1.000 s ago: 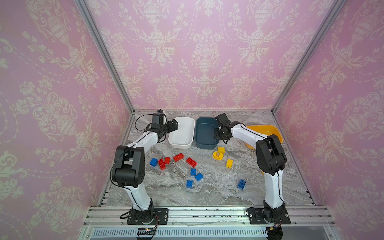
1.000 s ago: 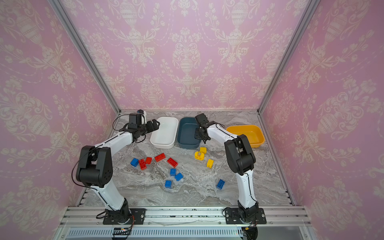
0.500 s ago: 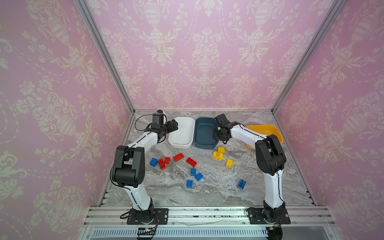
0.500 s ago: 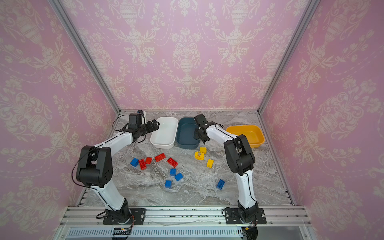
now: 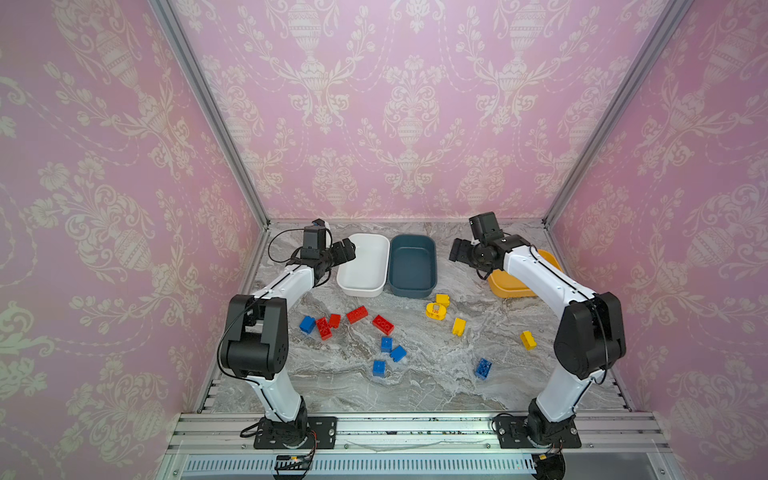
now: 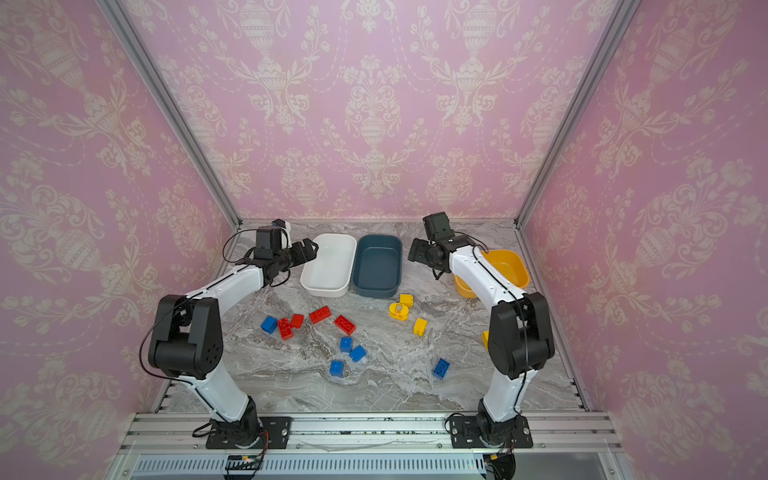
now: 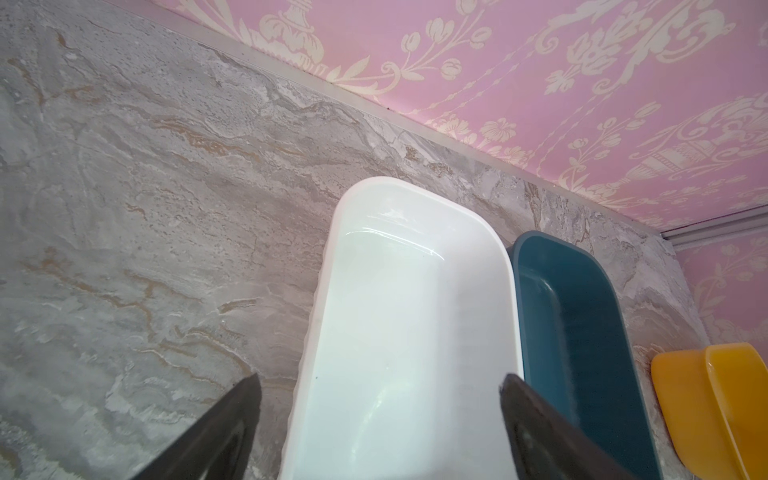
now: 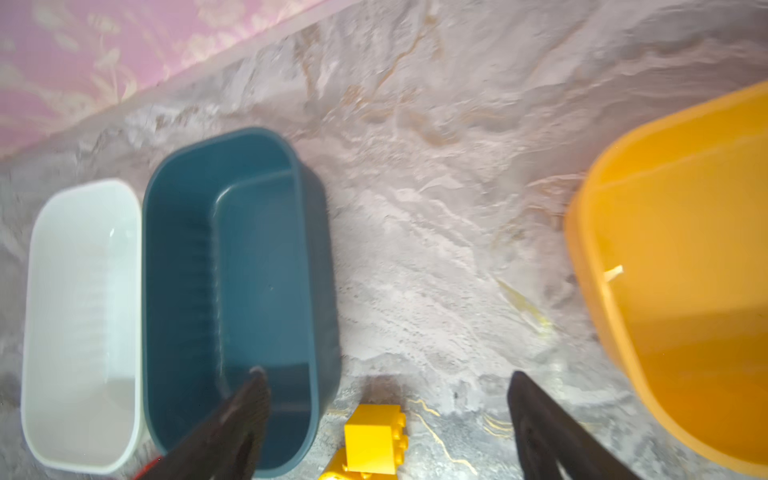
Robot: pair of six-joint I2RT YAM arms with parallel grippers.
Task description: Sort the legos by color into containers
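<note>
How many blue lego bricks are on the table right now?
5 blue bricks: one far left beside a red brick, three grouped in the middle, one alone toward the right. None seems hidden.

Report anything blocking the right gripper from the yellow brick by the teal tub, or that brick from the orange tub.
Nothing visible does. Open air separates the open right gripper from the yellow brick; bare table lies between it and the orange tub.
</note>
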